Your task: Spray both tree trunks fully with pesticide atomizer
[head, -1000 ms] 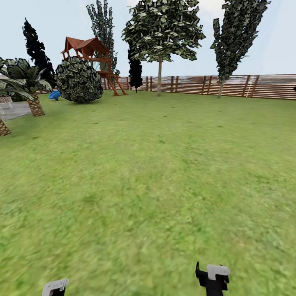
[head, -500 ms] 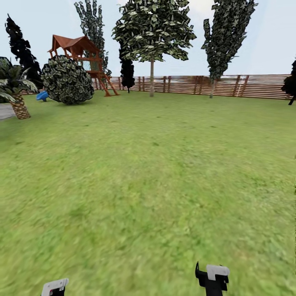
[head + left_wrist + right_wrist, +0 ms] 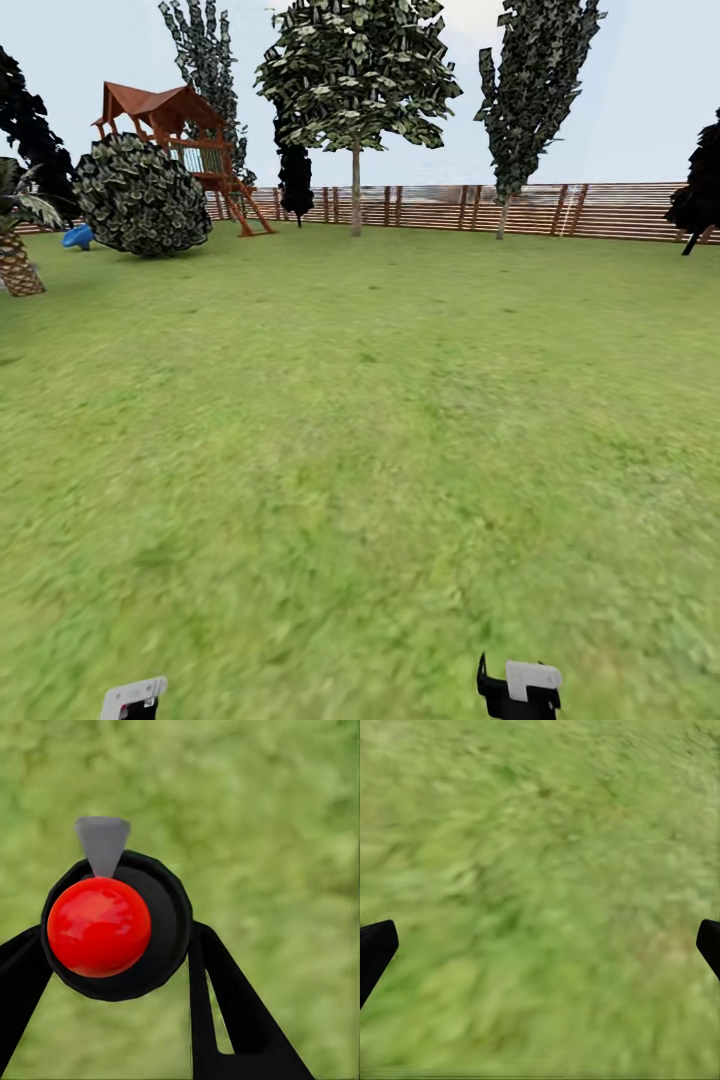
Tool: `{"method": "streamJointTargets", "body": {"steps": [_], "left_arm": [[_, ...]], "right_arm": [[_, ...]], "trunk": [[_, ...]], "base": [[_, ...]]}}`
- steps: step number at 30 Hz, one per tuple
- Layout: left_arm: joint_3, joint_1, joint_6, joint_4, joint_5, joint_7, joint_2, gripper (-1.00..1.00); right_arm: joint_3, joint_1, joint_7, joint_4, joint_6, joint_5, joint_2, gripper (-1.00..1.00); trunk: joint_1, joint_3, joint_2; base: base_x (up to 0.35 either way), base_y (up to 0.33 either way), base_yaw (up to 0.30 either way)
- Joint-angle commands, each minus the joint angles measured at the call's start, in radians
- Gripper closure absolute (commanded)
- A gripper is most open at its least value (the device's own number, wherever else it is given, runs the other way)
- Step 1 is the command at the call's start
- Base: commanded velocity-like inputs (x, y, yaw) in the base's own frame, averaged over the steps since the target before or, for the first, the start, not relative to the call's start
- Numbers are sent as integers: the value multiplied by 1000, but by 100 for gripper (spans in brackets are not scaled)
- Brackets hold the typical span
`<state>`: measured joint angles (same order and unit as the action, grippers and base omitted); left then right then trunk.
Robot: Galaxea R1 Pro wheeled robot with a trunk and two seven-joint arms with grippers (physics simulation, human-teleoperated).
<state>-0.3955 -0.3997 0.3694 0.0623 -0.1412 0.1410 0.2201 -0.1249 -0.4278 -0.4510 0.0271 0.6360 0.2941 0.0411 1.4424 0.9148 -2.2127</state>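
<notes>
The pesticide atomizer is seen from above in the left wrist view: a glossy red top on a dark round body with a grey nozzle. My left gripper is shut on it, one black finger on each side, above grass. My right gripper is open over bare lawn, its fingertips far apart. Two tall trees with pale trunks stand far ahead by the fence. Both wrists show at the head view's near edge, left and right.
A brown slat fence closes the far side of the lawn. At the far left stand a round bush, a red-roofed wooden play tower and a palm trunk. A black-leaved tree stands at the far right.
The whole head view has swung to the right, so the camera moved: bush, play tower and trees slid left and a black-leaved tree came in at the right. The left gripper looks unchanged; the right one sits slightly lower in the head view.
</notes>
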Motion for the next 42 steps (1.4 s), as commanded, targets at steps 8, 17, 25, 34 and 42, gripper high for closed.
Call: {"method": "streamJointTargets", "body": {"steps": [8,17,25,34,42], "left_arm": [[-9,-1,3,-1,-9,3,-1,100],[-9,-1,3,-1,-10,3,-1,100],[-8,-1,3,-1,-10,3,-1,100],[-9,-1,3,-1,-10,3,-1,100],[-8,-1,3,-2,-11,3,-1,100]], "right_arm": [[-7,49,-5,-1,1,11,-1,-100],[-7,55,-6,-1,1,11,-3,-100],[-7,56,-6,-1,1,11,-3,-100],[-7,56,-6,-1,1,11,-3,-100],[-7,56,-6,-1,1,11,-3,-100]], "trunk": [[0,1,0],[0,1,0],[0,1,0],[0,1,0],[0,1,0]], "base": [[338,0,0],[338,0,0],[338,0,0],[338,0,0],[338,0,0]]}}
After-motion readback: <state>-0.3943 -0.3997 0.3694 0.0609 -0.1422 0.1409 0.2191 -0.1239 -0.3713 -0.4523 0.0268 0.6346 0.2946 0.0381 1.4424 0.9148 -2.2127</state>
